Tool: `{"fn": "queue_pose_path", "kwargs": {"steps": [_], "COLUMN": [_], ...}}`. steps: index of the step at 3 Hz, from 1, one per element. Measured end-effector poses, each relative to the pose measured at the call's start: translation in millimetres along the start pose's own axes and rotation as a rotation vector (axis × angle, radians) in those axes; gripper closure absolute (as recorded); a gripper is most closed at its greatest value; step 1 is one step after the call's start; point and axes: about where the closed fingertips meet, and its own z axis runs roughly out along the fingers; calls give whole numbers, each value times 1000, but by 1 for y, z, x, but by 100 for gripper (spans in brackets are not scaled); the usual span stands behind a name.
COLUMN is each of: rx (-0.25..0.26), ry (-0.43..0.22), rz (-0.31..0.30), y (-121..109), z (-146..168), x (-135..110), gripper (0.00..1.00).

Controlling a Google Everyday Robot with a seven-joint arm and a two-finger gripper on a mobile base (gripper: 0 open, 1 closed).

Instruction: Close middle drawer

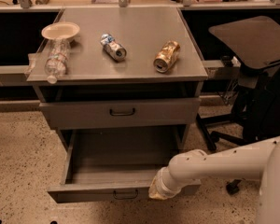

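Observation:
The middle drawer of the grey metal cabinet is pulled far out, and its deep tray shows nothing inside. A small dark loop handle sits on its flat front. My gripper is at the end of the white arm, which reaches in from the right. It is at the right part of the drawer front, just beside the handle. I cannot tell whether it touches the front.
The top drawer above is closed. On the cabinet top lie a white bowl, a clear plastic bottle, a blue-white can and a gold can. A dark office chair stands at the right. The floor is speckled.

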Motion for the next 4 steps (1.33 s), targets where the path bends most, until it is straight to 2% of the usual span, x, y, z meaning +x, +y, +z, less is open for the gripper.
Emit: {"fn": "queue_pose_path", "kwargs": {"steps": [1, 2, 3, 4], "rx": [66, 77, 120, 138], "ry": [19, 18, -18, -36], "rz": [0, 0, 1, 5], "y": [-5, -5, -15, -19], "z": [16, 17, 25, 27], "x": [6, 7, 6, 7], "gripper": [100, 100, 100, 100]}}
